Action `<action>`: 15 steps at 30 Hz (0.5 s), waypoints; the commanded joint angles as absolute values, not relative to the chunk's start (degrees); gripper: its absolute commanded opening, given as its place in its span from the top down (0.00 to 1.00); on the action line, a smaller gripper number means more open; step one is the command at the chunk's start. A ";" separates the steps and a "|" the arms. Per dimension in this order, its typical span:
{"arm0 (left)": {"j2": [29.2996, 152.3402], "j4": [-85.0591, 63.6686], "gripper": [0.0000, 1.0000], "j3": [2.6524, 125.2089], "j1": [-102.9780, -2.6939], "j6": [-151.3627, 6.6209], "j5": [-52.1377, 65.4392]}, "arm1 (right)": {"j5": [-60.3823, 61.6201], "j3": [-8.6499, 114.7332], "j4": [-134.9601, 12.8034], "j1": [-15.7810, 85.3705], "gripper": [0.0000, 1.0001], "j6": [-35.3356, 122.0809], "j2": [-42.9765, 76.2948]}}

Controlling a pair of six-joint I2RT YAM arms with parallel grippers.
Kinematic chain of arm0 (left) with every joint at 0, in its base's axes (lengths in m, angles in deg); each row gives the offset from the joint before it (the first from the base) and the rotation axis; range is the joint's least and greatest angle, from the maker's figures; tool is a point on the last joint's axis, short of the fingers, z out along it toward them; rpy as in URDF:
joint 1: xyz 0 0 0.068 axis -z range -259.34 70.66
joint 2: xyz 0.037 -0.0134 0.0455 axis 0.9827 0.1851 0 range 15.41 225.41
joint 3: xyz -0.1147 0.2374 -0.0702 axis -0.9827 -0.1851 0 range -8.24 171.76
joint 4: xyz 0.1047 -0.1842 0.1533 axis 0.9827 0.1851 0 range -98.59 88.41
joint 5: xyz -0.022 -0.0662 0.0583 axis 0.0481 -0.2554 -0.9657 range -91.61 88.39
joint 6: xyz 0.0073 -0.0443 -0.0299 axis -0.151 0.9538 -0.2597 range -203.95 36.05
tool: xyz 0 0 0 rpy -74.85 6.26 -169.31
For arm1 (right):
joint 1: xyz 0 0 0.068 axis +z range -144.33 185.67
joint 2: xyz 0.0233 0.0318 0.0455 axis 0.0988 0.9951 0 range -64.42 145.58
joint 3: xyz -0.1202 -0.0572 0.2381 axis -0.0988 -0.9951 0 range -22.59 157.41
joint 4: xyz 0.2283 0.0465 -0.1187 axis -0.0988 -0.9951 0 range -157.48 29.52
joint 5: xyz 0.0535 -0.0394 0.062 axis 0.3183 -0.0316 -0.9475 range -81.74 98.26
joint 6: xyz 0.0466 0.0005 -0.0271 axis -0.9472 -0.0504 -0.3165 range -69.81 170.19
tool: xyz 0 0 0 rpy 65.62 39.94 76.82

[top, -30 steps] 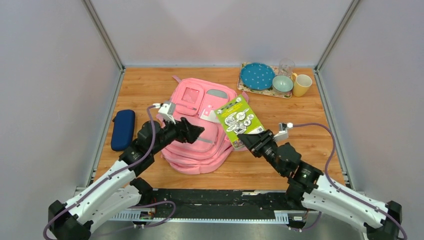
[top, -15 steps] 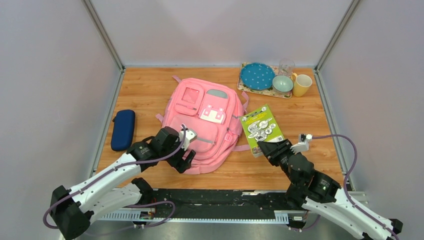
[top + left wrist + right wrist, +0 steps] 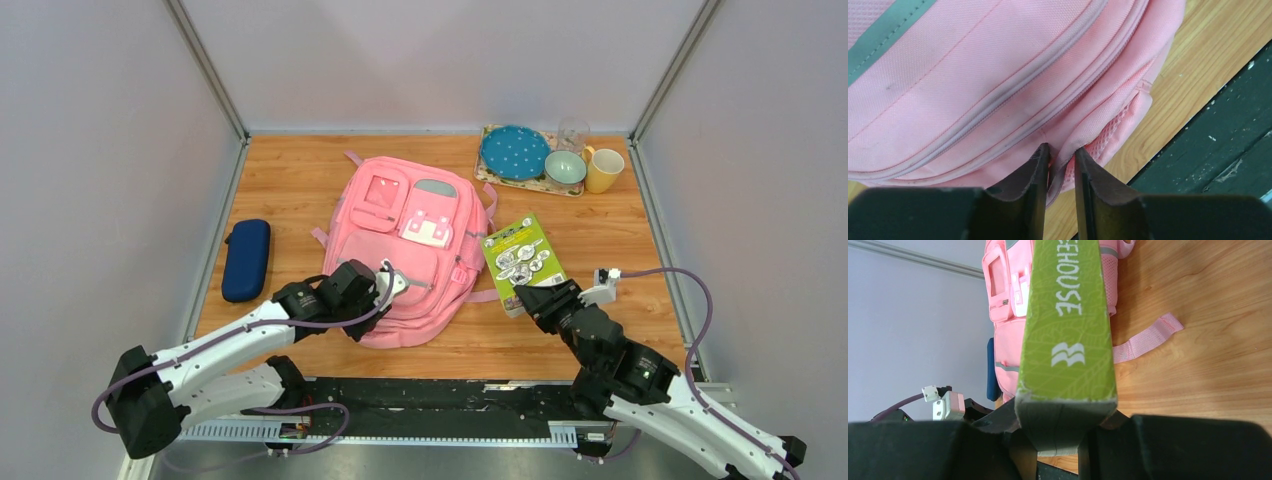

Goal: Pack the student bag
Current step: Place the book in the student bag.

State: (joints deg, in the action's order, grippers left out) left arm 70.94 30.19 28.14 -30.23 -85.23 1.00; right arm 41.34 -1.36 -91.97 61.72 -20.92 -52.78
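At the near edge of the student bag (image 3: 410,240), the left gripper (image 3: 372,308) has its jaws close together, pinching a fold of pink fabric by the bag's bottom seam; the left wrist view shows that fold squeezed between the two dark fingers (image 3: 1035,170), next to the mesh side panel. Just right of the bag's near corner, the right gripper (image 3: 535,298) is clamped on the near end of a green book (image 3: 524,262), which is held in the air beside the bag's right flank, above a loose pink strap. The bag itself lies flat on the wooden table (image 3: 300,180), front pockets and grey strip facing up. Left of the bag, well apart from it, rests a navy zip case (image 3: 246,259). Beyond the bag's far right corner sits a tray (image 3: 484,172) carrying a blue plate (image 3: 514,152) and a bowl (image 3: 565,166), with a yellow mug (image 3: 604,169) and a glass (image 3: 573,132) beside them.
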 commanded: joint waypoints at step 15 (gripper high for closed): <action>72.79 9.62 1.00 33.68 -29.07 -71.57 19.03 | 47.45 3.06 -99.14 61.65 1.00 -23.63 -58.27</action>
State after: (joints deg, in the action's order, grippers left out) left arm 70.85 23.86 28.97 -30.06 -80.38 8.19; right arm 41.97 -1.25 -96.10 61.72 -21.58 -56.35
